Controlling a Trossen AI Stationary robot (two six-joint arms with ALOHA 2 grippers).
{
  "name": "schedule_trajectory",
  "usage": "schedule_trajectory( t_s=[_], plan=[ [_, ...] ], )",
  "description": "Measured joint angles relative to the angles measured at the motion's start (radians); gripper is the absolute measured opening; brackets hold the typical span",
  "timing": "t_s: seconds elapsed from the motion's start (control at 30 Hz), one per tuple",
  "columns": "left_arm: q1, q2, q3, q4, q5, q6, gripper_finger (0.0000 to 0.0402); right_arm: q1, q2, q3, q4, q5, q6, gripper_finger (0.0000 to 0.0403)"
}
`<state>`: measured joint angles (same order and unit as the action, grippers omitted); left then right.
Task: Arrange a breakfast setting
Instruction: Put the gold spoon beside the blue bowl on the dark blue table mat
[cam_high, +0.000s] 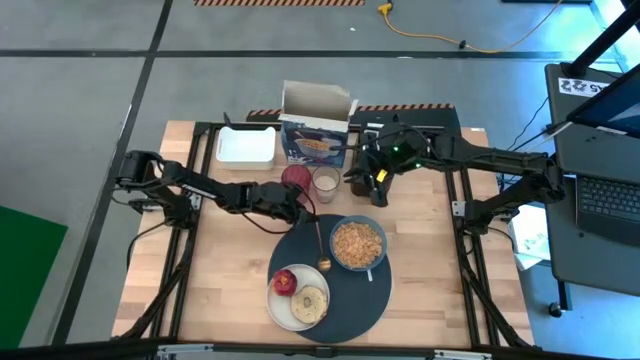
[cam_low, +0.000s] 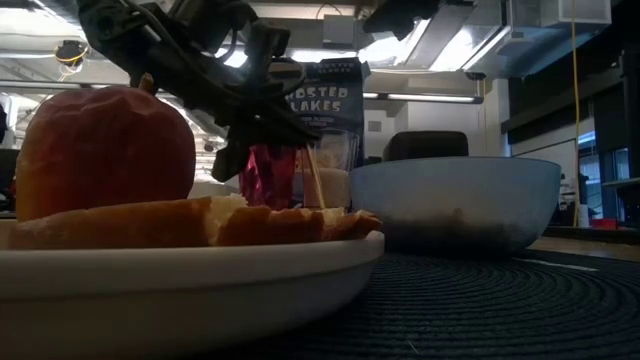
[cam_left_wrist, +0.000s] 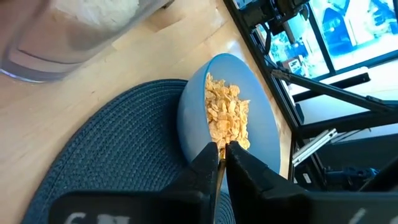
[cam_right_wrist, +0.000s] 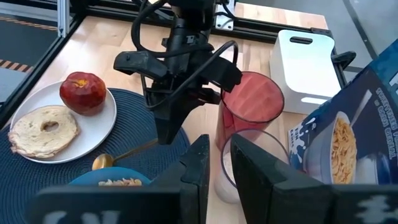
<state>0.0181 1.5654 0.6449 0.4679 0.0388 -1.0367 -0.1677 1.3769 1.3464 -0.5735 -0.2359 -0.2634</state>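
Beside the light-blue bowl (cam_high: 358, 243), the left gripper (cam_high: 306, 212) pinches the thin gold spoon (cam_high: 320, 243); it should lower it flat on the placemat (cam_high: 375, 300) before releasing.

Bright ceiling lights glare behind the dark, backlit arm from desk level; the near plate (cam_low: 190, 275) and apple (cam_low: 105, 150) look soft, blurred.

Both arms are matte black, jointed, with looping black cables; a green light glows on the right arm (cam_high: 396, 152).
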Motion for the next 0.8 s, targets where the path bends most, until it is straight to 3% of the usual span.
schedule_trajectory(
  t_s=[0.8],
  plan=[
    [0.000, 0.003, -0.003, 0.052, 0.006, -0.009, 0.0143, 0.000, 0.000, 0.000, -0.004, -0.019, 0.035, 0.0067]
  ],
)
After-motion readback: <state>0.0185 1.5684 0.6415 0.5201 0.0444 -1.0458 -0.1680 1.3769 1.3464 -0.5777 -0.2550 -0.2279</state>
